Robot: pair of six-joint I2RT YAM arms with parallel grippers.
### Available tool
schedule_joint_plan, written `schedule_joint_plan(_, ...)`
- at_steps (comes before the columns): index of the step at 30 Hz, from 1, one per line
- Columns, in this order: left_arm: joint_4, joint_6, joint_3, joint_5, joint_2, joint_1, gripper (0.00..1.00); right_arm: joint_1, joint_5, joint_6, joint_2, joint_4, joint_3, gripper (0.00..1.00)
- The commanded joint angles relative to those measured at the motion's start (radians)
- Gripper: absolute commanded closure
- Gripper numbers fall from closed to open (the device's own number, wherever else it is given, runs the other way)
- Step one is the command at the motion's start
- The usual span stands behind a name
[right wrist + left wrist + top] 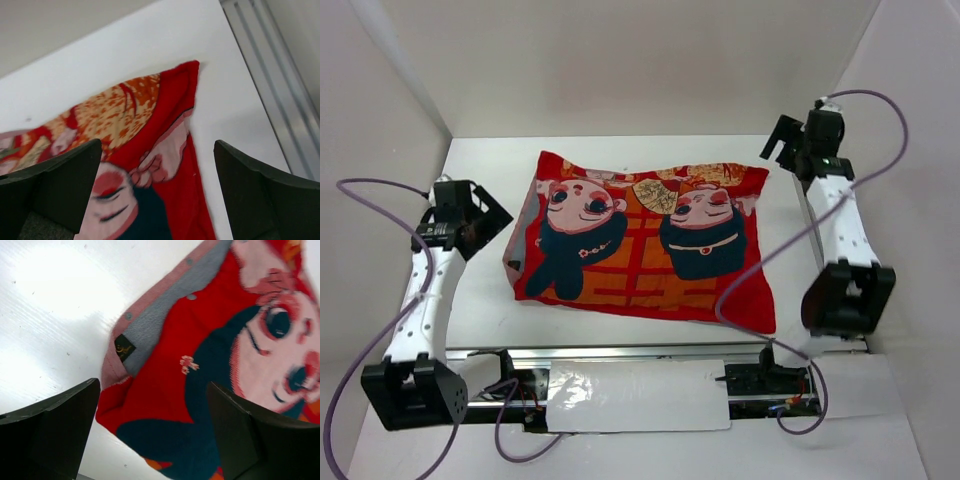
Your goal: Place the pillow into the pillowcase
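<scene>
We see the left gripper [496, 217] with its jaws spread wide and nothing between them. It hangs just off the left edge of the pillowcase [640, 250]. In its wrist view a red and dark blue corner of the cloth lies below the gap between the two black fingers [50, 435] and touches neither. Ahead of that gripper the case's edge is turned up, showing a grey-blue inner band with small snap buttons [191, 296] and a little black label [124, 347]. One cartoon face [280, 340] sits ahead and to the right of the right finger. The right gripper [783, 143] also stands wide open and empty. It hovers beside the case's far right corner, apart from the cloth. From its wrist camera the red corner [192, 70] points away ahead of the gap, and a metal rail [270, 65] runs past on the right finger's side. The pillowcase rests printed face up on the white table [480, 300] between the two grippers, its two cartoon children side by side. It looks softly puffed, but we cannot tell whether the pillow is inside it.
</scene>
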Motion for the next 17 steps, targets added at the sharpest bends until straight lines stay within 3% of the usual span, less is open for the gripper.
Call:
schedule_joint_plan(1, -0.027, 0.031, 0.101, 0.028, -0.102, -0.003, 0.00, -0.006, -0.027, 0.028, -0.187, 0.071, -0.123, 0.00)
schedule_joint_plan(7, -0.059, 0.066, 0.216, 0.048, -0.156, -0.012, 0.00, 0.012, -0.018, 0.028, -0.454, 0.042, -0.266, 0.00)
schedule_joint_plan(17, -0.059, 0.088, 0.207, 0.024, -0.175, -0.054, 0.00, 0.012, -0.033, 0.007, -0.557, 0.106, -0.377, 0.00)
